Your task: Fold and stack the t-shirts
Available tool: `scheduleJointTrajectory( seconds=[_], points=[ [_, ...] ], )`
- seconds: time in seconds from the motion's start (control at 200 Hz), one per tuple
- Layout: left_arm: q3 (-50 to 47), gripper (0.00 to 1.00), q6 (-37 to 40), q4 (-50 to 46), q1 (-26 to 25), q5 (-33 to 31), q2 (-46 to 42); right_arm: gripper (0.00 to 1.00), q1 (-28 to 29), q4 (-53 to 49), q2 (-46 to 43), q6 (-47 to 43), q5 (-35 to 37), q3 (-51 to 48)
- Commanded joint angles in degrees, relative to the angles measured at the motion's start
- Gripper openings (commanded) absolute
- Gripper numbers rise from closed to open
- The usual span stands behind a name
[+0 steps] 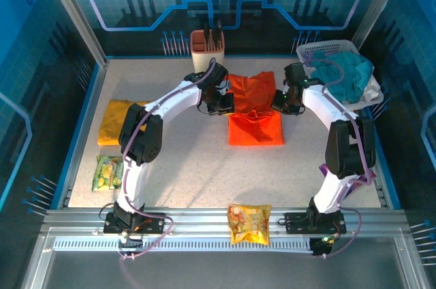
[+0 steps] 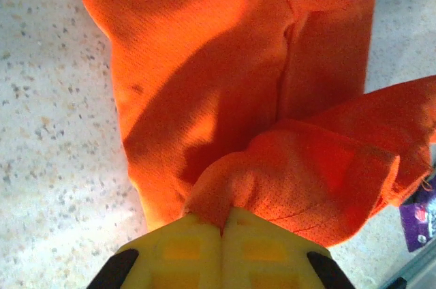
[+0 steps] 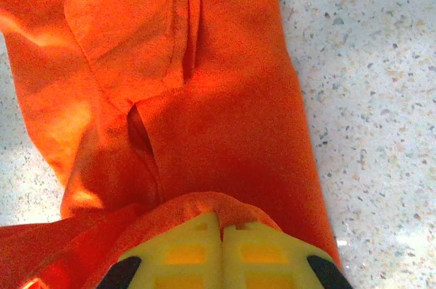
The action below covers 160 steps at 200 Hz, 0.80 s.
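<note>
Basically orange t-shirt [image 1: 255,129] partly folded, creased; mustard t-shirt [image 1: 112,122] folded, table L.

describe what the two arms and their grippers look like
The left arm and right arm look alike: white shells over the long links, black joints and black bases. A purple cable runs loosely along each one. The left gripper and right gripper have pale yellow fingers moulded with square recesses, with black parts at their outer corners.
</note>
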Motion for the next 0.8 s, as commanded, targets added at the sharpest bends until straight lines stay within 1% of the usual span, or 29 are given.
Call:
scheduleJointTrajectory(
  seconds=[0.0, 0.02, 0.09, 0.12, 0.16, 0.185, 0.205, 0.27, 0.315, 0.365, 0.42, 0.49, 0.605, 0.69, 0.795],
  points=[
    [3.09, 0.10, 1.77, -0.28, 1.33, 0.81, 3.20, 0.04, -1.04, 1.46, 3.28, -0.39, -1.04, 3.14],
    [3.51, 0.12, 1.79, -0.03, 1.68, 0.74, 3.74, 0.06, -1.10, 1.60, 4.06, -0.31, -1.16, 3.72],
    [5.50, 0.26, 1.79, 0.42, 2.81, 0.86, 5.91, 0.15, -1.76, 1.59, 7.23, -0.30, -2.13, 6.42],
    [6.69, 0.30, 1.87, 0.63, 3.31, 1.09, 6.94, 0.21, -1.98, 1.41, 8.53, -0.27, -2.32, 7.63],
    [8.29, 0.32, 1.92, 0.81, 4.02, 1.34, 8.17, 0.32, -2.29, 1.20, 10.17, -0.30, -2.84, 9.26],
    [9.49, 0.34, 1.88, 0.64, 4.44, 1.67, 8.96, 0.42, -2.44, 1.20, 10.85, -0.30, -3.24, 10.12],
    [10.49, 0.36, 2.02, 0.23, 4.78, 2.00, 9.47, 0.47, -2.53, 1.36, 11.20, -0.42, -3.47, 10.54],
    [13.72, 0.40, 2.72, -1.52, 5.46, 2.41, 10.78, 0.56, -2.67, 1.84, 11.16, -0.23, -3.85, 10.93],
    [14.88, 0.44, 3.24, -3.04, 5.60, 2.05, 10.60, 0.66, -2.67, 2.61, 9.91, -0.12, -4.16, 9.85],
    [14.30, 0.45, 3.71, -3.67, 5.56, 1.34, 9.03, 0.72, -2.61, 3.82, 7.79, 0.01, -4.45, 7.96],
    [11.46, 0.46, 3.63, -2.99, 5.33, 0.48, 6.36, 0.79, -2.66, 4.87, 4.93, 0.10, -4.56, 5.49],
    [6.82, 0.47, 2.75, -1.71, 4.74, -0.28, 2.04, 0.81, -2.48, 5.48, 1.34, 0.08, -5.08, 2.52],
    [-0.31, 0.47, 0.56, 1.01, 2.58, -0.27, -3.75, 0.83, -1.65, 7.41, -4.56, 0.71, -8.43, -3.25],
    [-4.16, 0.47, -1.96, 2.39, 0.22, 0.06, -6.28, 0.84, -0.66, 9.32, -8.55, 1.73, -10.90, -7.52],
    [-9.13, 0.45, -5.63, 7.36, -3.12, 1.32, -8.55, 0.85, 0.02, 13.72, -12.17, 3.79, -15.30, -13.26]
  ],
)
